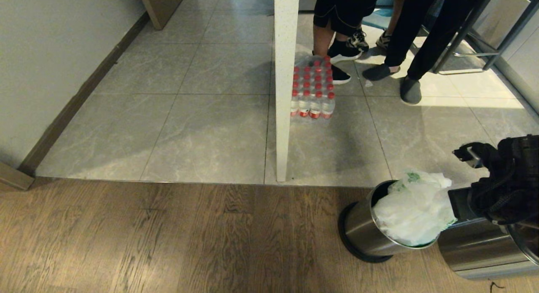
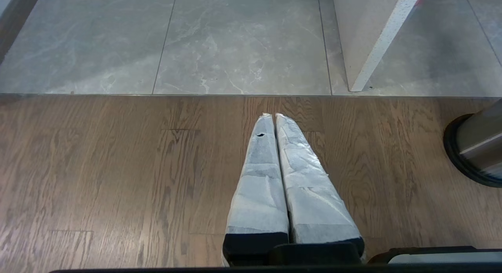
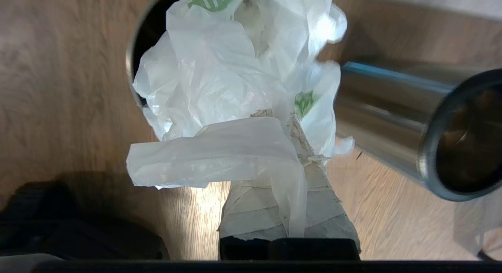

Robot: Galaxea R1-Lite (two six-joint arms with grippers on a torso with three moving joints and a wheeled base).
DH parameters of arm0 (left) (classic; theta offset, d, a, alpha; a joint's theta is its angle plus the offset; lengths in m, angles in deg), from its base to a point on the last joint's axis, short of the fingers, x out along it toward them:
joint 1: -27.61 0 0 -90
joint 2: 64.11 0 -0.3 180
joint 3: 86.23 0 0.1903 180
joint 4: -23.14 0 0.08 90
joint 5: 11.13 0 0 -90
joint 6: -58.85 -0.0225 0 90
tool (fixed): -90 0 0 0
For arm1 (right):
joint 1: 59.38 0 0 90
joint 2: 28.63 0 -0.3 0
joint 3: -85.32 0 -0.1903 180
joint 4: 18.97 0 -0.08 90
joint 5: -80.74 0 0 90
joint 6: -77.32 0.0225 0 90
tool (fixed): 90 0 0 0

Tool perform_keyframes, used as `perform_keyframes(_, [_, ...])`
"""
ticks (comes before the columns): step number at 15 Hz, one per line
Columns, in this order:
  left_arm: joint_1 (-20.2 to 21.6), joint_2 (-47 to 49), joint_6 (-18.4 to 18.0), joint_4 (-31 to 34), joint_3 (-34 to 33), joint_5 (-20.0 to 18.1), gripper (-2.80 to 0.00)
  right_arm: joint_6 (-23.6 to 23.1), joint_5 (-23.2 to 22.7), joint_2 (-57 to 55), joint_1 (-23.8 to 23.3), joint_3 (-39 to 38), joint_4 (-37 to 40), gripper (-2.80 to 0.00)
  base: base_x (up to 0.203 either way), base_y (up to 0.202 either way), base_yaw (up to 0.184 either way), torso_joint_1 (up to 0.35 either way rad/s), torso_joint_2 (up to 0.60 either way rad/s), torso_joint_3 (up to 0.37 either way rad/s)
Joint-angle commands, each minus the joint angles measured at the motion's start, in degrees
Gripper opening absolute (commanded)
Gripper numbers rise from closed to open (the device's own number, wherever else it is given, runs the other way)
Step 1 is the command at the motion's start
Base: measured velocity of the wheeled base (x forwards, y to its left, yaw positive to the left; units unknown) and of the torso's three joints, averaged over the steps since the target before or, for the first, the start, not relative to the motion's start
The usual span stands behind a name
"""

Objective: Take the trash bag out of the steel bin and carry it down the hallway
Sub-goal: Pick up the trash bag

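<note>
The steel bin (image 1: pixel 363 225) stands on the wood floor at the lower right, its black base toward me. The white trash bag (image 1: pixel 414 209) with a green logo bulges out of its mouth. My right arm (image 1: pixel 505 179) reaches in from the right edge just beside the bag. In the right wrist view my right gripper (image 3: pixel 284 118) is shut on a strip of the trash bag (image 3: pixel 219 77), which drapes over the taped fingers (image 3: pixel 333 210); the bin rim (image 3: pixel 131 69) shows behind. My left gripper (image 2: pixel 273 115) hangs shut and empty over the wood floor. The hallway (image 1: pixel 210 116) tiles lie ahead.
A second steel bin (image 1: pixel 484 246) sits right of the first, almost touching it. A white partition (image 1: pixel 285 95) stands ahead, with a pack of red-capped bottles (image 1: pixel 311 91) beside it. Three people's legs (image 1: pixel 337 32) are beyond. A wall with dark skirting (image 1: pixel 76 103) runs along the left.
</note>
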Motion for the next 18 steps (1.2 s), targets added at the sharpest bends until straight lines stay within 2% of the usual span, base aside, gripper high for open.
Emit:
perform_keyframes(1, [0.0,0.0,0.03,-0.02,0.0,0.0,-2.8,-0.06,0.11,7.05,0.45,0.22,2.09,-2.8,0.0,0.0,0.0,0.0,0.0,0.0])
perform_keyframes(5, [0.0,0.0,0.02,-0.02,0.0,0.0,-2.8,-0.03,0.25,14.35,1.72,-0.28,6.36,-2.8,0.0,0.0,0.0,0.0,0.0,0.0])
perform_keyframes(8, [0.0,0.0,0.04,-0.02,0.0,0.0,-2.8,0.53,0.2,15.27,1.84,-5.0,7.02,-2.8,0.0,0.0,0.0,0.0,0.0,0.0])
perform_keyframes(11, [0.0,0.0,0.06,-0.02,0.0,0.0,-2.8,3.41,-0.15,10.84,1.9,-6.76,5.73,-2.8,0.0,0.0,0.0,0.0,0.0,0.0])
perform_keyframes(14, [0.0,0.0,0.04,-0.02,0.0,0.0,-2.8,4.3,-0.14,6.17,2.22,-6.58,1.66,-2.8,0.0,0.0,0.0,0.0,0.0,0.0])
perform_keyframes(18, [0.0,0.0,-0.03,-0.02,0.0,0.0,-2.8,5.13,-0.03,-0.75,2.78,-2.0,-0.43,-2.8,0.0,0.0,0.0,0.0,0.0,0.0])
